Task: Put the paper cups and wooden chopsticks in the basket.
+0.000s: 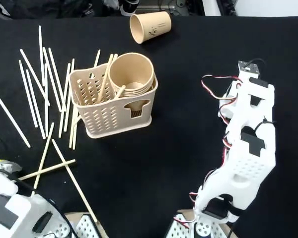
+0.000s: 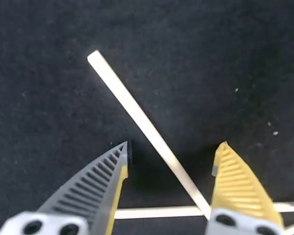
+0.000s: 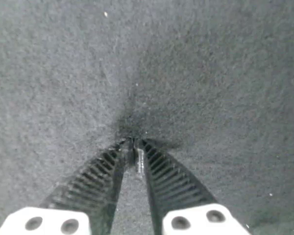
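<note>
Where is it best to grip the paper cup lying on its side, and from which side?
Probably pinch the paper cup at its rim, one finger inside, coming from the robot's left: its open mouth faces that way, and its wall is round.

The right arm (image 1: 248, 148), at four o'clock in the high view, is white plastic with black motors and red-white-black cables (image 1: 203, 79). The left arm (image 1: 12, 206), at eight o'clock, looks alike. The left hand (image 2: 174, 145) has a grey ribbed finger (image 2: 100, 181) and a yellow one; the right hand (image 3: 135, 144) has dark grey ones.
</note>
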`<move>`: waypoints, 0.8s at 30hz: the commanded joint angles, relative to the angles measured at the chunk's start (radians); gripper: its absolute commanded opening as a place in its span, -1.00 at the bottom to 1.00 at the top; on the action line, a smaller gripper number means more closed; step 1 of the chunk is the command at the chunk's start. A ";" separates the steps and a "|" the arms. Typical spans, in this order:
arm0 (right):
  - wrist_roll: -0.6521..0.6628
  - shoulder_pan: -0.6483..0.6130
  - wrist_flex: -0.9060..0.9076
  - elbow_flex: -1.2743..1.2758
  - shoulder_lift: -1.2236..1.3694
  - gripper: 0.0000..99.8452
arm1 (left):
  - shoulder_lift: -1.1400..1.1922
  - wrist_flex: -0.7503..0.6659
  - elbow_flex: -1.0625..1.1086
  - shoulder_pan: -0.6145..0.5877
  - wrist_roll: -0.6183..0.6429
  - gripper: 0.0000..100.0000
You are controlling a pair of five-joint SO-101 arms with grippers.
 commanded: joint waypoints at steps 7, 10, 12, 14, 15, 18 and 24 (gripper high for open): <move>0.005 -0.028 -0.006 0.007 -0.022 -0.98 | -0.184 0.000 -0.019 -0.008 -0.044 -0.96; 0.005 -0.028 -0.006 0.007 -0.022 -0.98 | -0.334 0.086 -0.028 0.021 -0.031 -0.94; 0.005 -0.028 -0.006 0.007 -0.022 -0.98 | -0.451 0.123 -0.025 0.071 -0.026 -0.93; 0.005 -0.028 -0.005 0.007 -0.022 -0.98 | -0.551 0.129 -0.013 0.137 -0.021 -0.94; 0.005 -0.028 -0.005 0.007 -0.022 -0.98 | -0.592 0.133 0.005 0.162 -0.025 -0.94; 0.005 -0.028 -0.005 0.007 -0.022 -0.98 | -0.690 0.169 0.071 0.177 -0.021 -0.92; 0.006 -0.028 -0.005 0.007 -0.022 -0.98 | -0.720 0.146 0.162 0.067 -0.018 -0.35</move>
